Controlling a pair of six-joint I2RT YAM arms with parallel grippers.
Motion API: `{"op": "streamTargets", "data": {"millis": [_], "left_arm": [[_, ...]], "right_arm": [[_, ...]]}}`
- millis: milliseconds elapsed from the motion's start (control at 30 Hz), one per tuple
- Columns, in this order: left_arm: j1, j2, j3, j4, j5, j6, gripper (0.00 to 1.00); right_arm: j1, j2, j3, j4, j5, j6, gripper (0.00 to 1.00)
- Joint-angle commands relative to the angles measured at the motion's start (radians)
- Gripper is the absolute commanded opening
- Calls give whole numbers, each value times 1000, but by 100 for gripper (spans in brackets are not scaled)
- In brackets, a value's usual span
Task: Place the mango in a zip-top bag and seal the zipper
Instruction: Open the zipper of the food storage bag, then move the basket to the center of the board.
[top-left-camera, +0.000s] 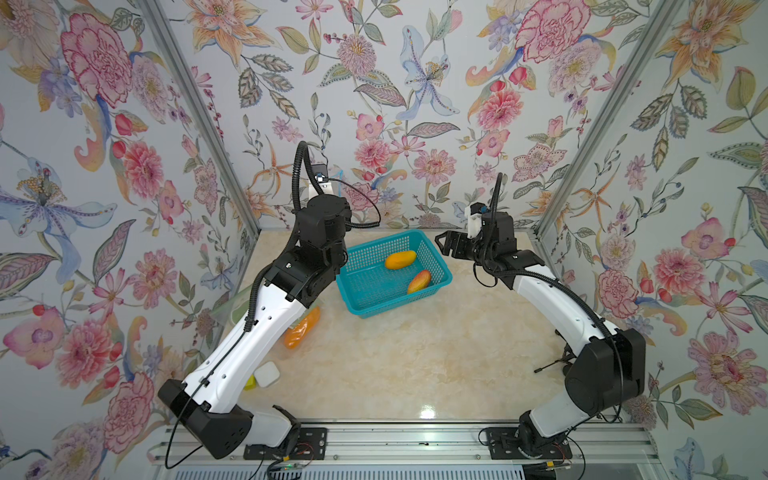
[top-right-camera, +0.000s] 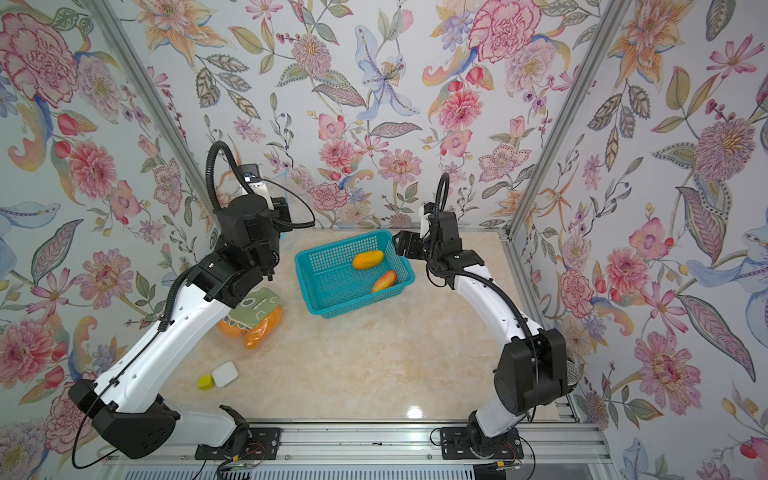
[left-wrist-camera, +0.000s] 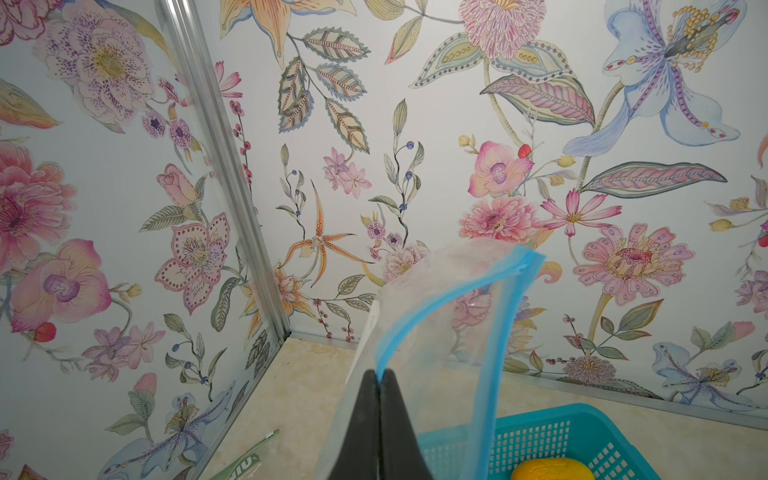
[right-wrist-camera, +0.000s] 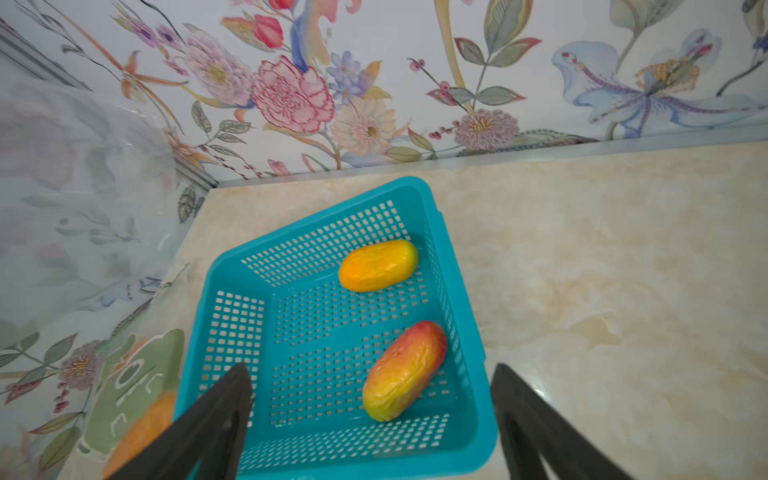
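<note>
Right wrist: reddish mango (right-wrist-camera: 405, 371) in basket (right-wrist-camera: 374, 461) ahead of right hand (right-wrist-camera: 370, 368)

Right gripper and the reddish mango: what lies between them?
Only the teal basket's rim and mesh floor, nothing else. The right wrist view shows it: the open right gripper frames the reddish mango.

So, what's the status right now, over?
Left hand shut on the zip-top bag, at its blue zipper edge. Right hand open, near the basket. Yellow mango and red mango lying in it, untouched. Nothing blocking them.
</note>
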Motion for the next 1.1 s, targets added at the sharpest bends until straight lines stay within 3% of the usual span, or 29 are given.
{"op": "streamTargets", "data": {"millis": [0, 267, 367, 467, 733, 867, 1067], "left_arm": [[27, 3, 33, -35, -7, 29, 0], [66, 6, 42, -86, -11, 27, 0], [79, 5, 41, -103, -16, 19, 0], [89, 3, 38, -119, -13, 6, 0], [91, 2, 37, -141, 12, -13, 0], [91, 0, 37, -156, 38, -29, 0], [91, 3, 26, -183, 148, -94, 0]], "right_arm": [[-1, 92, 63, -94, 110, -88, 89], [-4, 317, 169, -152, 182, -118, 83], [-7, 360, 176, -165, 198, -119, 75], [-8, 363, 145, -175, 213, -113, 59], [-25, 231, -27, -177, 260, -133, 17], [-38, 113, -153, -202, 302, -152, 8], [-83, -97, -336, -302, 312, -130, 8]]}}
